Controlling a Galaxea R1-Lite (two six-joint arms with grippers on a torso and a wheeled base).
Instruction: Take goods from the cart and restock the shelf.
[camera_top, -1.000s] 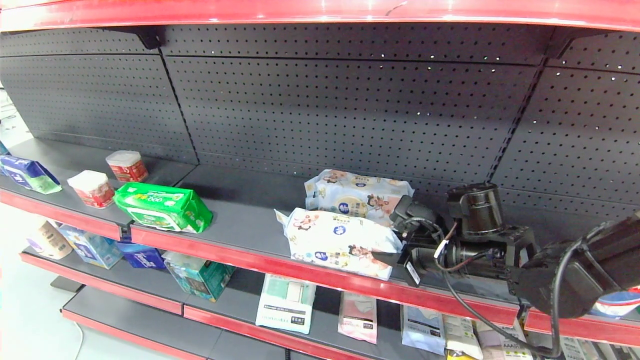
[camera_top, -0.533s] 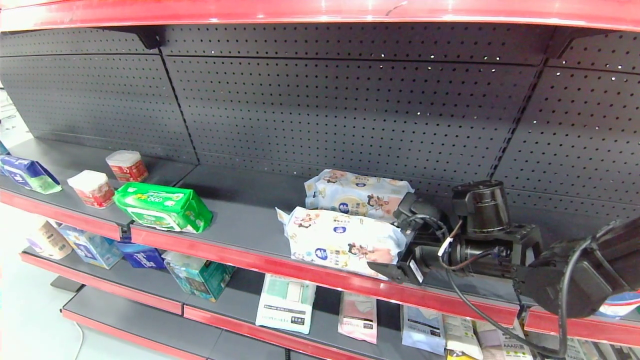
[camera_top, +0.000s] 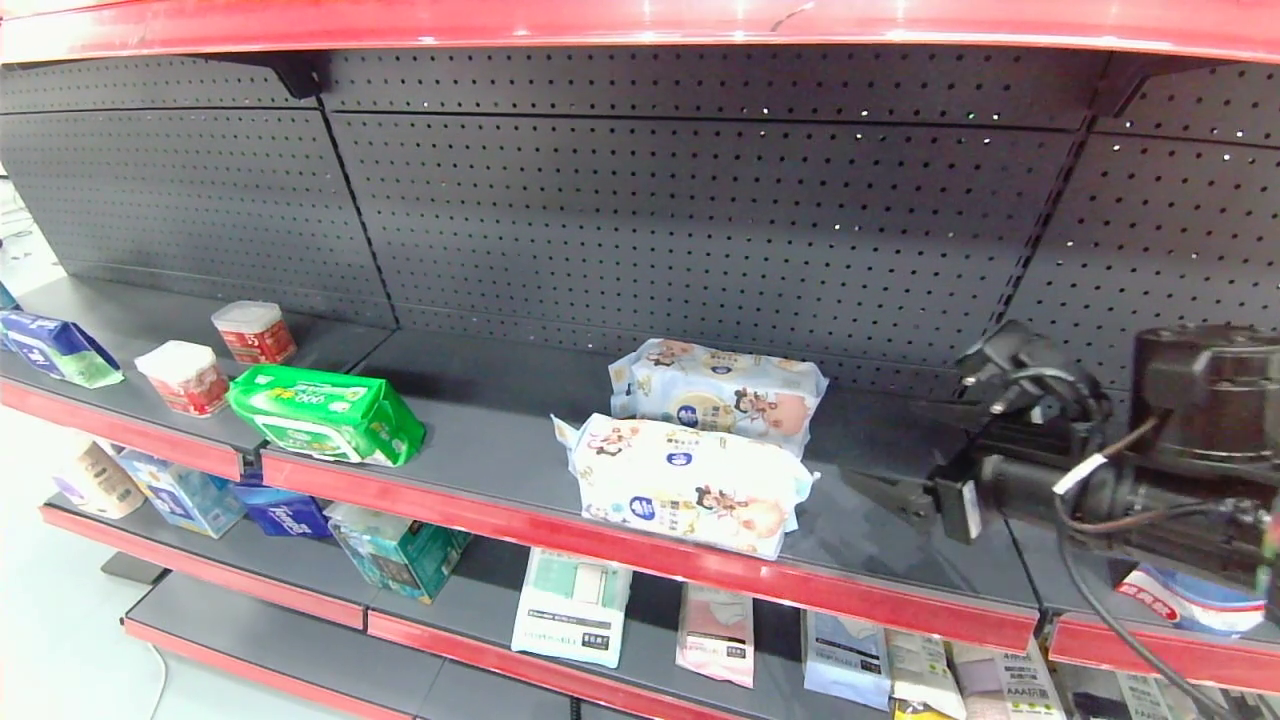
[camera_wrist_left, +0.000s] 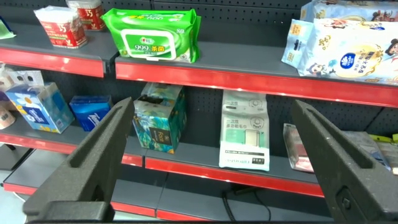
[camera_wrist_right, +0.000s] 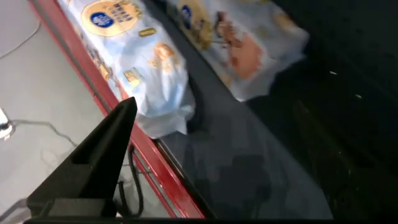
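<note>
Two pale cartoon-print wipes packs lie on the grey shelf (camera_top: 500, 420), one at the red front lip (camera_top: 685, 485) and one behind it (camera_top: 715, 392). My right gripper (camera_top: 905, 455) hovers over the shelf just right of the front pack, open and holding nothing, clear of the pack. In the right wrist view one finger (camera_wrist_right: 93, 168) shows beside the front pack (camera_wrist_right: 134, 56) and the rear pack (camera_wrist_right: 242, 43). My left gripper (camera_wrist_left: 211, 155) is open and empty, low in front of the shelving, facing the lower shelves.
A green wipes pack (camera_top: 325, 412), two red-and-white tubs (camera_top: 185, 377) and a blue pack (camera_top: 55, 347) sit farther left on the shelf. A blue-white pack (camera_top: 1190, 597) lies under my right arm. Boxes and pouches (camera_wrist_left: 245, 130) fill the lower shelves. Bare shelf lies between the green pack and the pale packs.
My right gripper has let go of the front pale pack and drawn back to the right, away from it. The pack stays at the shelf's front edge.
</note>
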